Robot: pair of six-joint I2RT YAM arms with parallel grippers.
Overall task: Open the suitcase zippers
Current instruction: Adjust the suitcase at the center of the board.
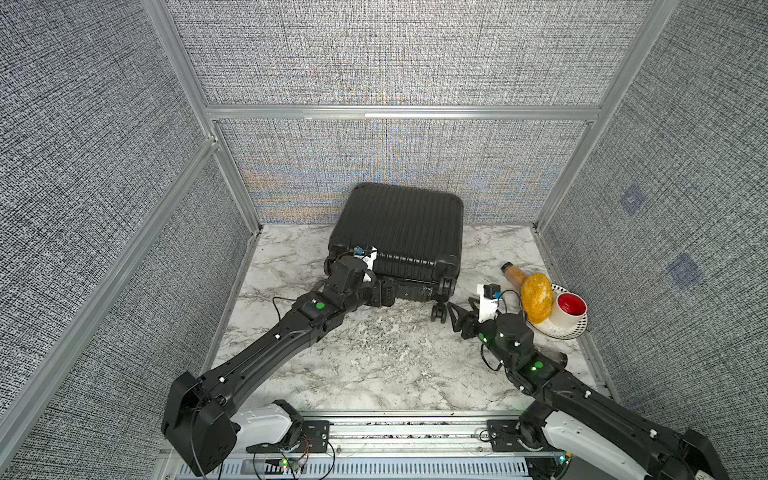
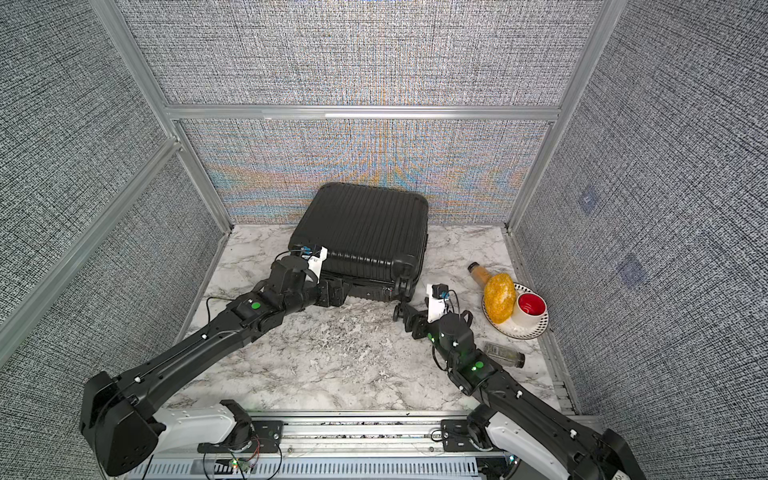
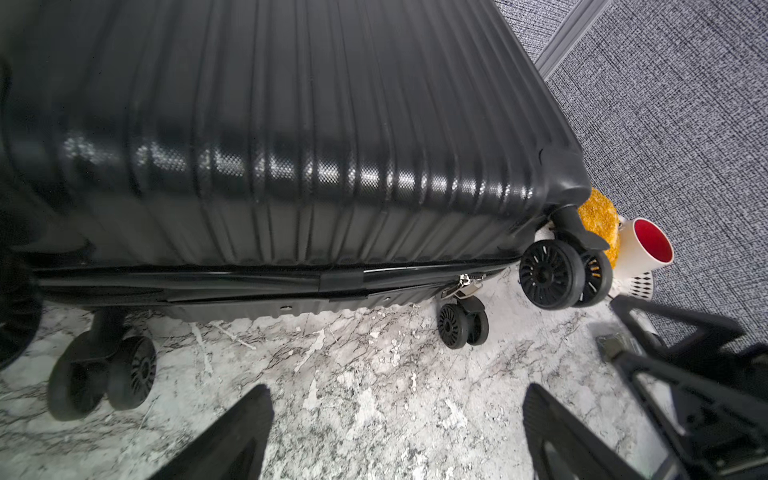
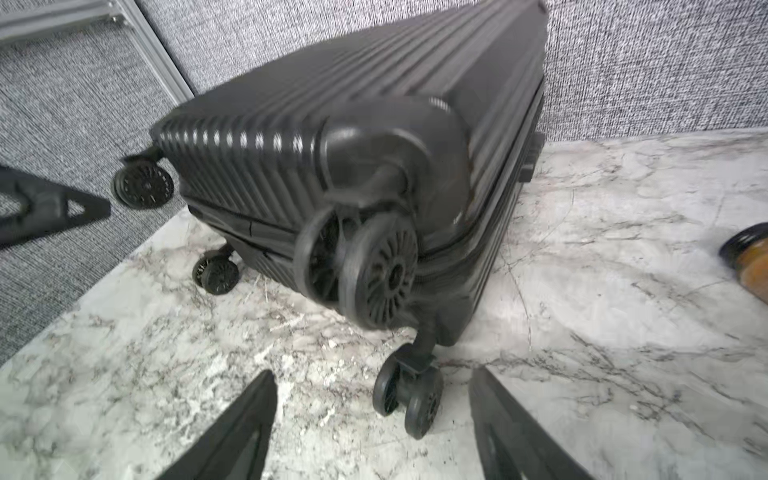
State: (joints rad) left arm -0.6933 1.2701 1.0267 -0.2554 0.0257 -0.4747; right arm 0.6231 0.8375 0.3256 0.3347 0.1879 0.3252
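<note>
Your left gripper (image 3: 397,390) stands wide and empty, squared to the suitcase (image 3: 291,124) lying flat just ahead. The zipper pulls (image 3: 461,286) sit ahead beside the corner wheel (image 3: 461,324), likely your target. Your right gripper (image 4: 374,374), jaws apart and empty, fronts that wheel, probably to brace.

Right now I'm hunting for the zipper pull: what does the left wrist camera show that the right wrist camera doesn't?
Only the left wrist view: the silvery zipper pull beside a wheel, plus a white cup with a red inside. Only the right wrist view: the capped end of a brown bottle; no pull can be made out there. Both: the black suitcase, its wheels and the marble table.
</note>
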